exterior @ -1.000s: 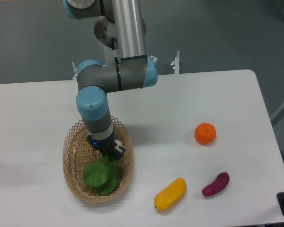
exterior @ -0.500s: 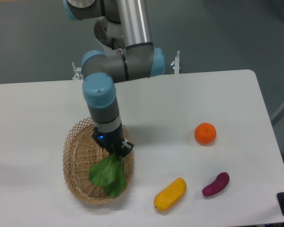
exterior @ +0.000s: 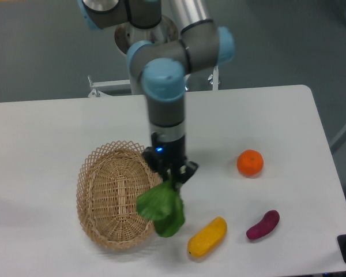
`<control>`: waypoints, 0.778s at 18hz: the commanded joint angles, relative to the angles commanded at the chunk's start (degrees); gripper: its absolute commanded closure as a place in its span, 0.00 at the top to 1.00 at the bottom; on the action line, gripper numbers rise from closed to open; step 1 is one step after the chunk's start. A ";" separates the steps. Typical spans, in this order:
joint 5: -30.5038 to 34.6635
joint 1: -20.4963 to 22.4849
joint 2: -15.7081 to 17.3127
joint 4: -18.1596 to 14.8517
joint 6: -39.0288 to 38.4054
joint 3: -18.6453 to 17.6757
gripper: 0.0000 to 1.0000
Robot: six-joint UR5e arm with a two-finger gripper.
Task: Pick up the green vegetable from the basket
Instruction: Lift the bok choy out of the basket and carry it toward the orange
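I see: smooth yellow oblong vegetable (exterior: 207,237), purple one (exterior: 263,224) and round orange (exterior: 250,163) on the white table (exterior: 40,133). My gripper (exterior: 170,176) is clamped on the leafy green vegetable (exterior: 161,206), which hangs over the woven basket (exterior: 112,201) rim.

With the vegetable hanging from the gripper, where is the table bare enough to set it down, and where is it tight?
Bare: the wide strip left of the basket, the far band behind the orange, and the basket's own floor. Tight: the near right, where the green vegetable under the gripper hangs beside the yellow vegetable and purple one.
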 joint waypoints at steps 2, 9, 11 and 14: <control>-0.09 2.29 -0.09 -1.24 2.99 1.32 0.33; -0.70 8.01 -0.70 -1.33 12.32 1.68 0.33; -0.70 8.36 -0.88 -1.24 13.02 1.68 0.33; -0.70 9.50 -0.97 -1.24 13.20 1.76 0.33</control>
